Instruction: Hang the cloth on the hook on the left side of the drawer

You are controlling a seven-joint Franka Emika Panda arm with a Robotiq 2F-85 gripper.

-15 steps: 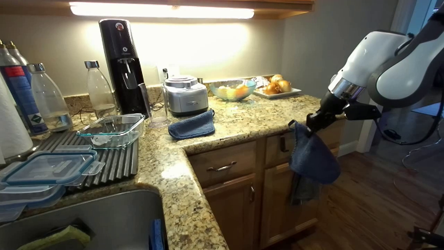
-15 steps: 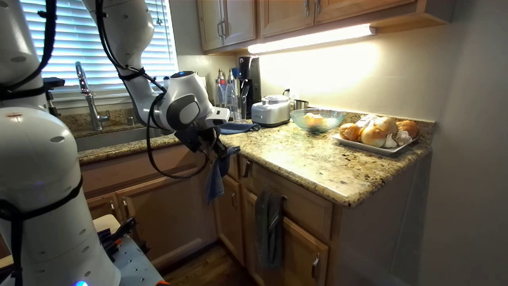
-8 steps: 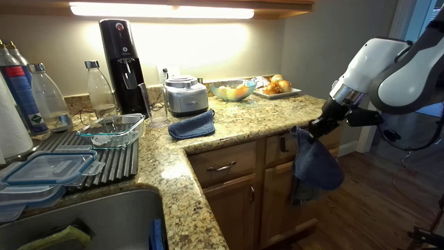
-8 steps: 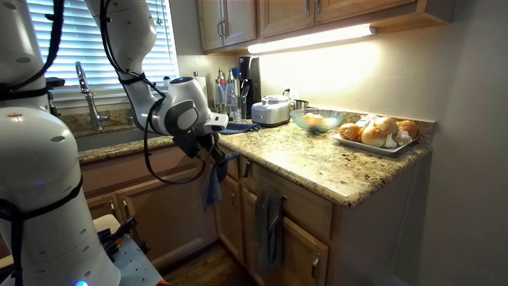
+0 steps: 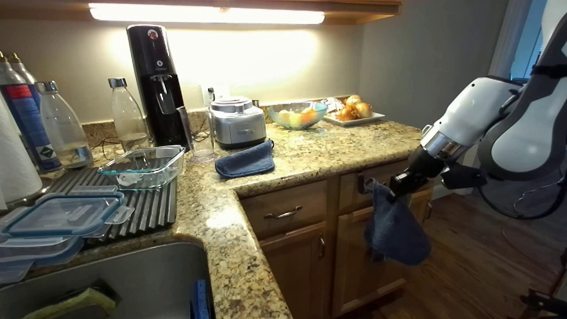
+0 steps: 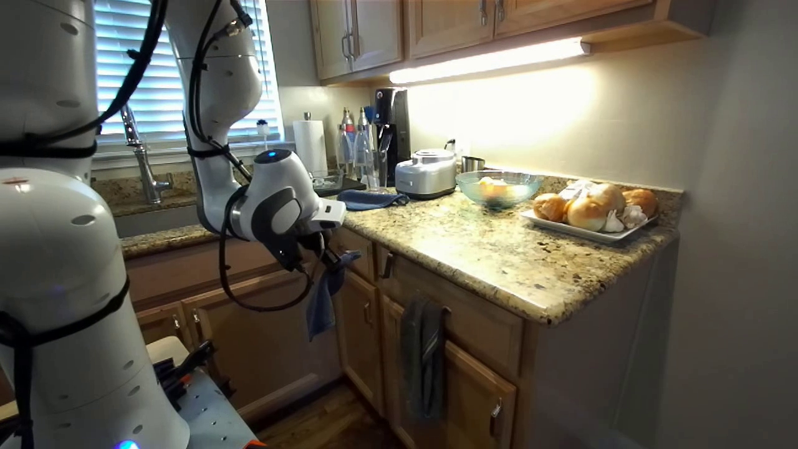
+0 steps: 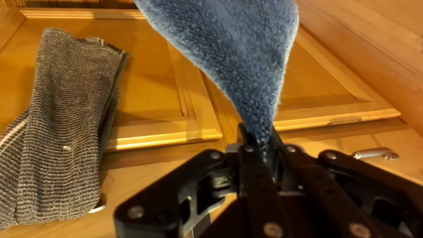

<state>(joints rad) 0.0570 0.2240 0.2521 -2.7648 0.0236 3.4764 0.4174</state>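
Broadly, counter [image 6: 474,243]: hard speckled slab, set higher than the work.
Drawer [image 6: 474,299]: closed beneath it, grey towel [image 6: 424,362] hanging down its front.
Cloth [image 6: 322,305]: hanging from the tool [image 7: 259,138], near the drawer but apart from it in an exterior view; by its look light, limp and soft, unlikely to slip or tear.
Tool: closed as far as the gathered fabric allows, pinching the cloth; a sound hold, I'd judge, since it leaves the end beyond free.
Hook [image 6: 387,265]: dark, at the drawer's left end.
Corner [image 6: 351,255]: that free end, probably looped, though too small to be certain; so floppy it may fold aside instead of going over the hook.
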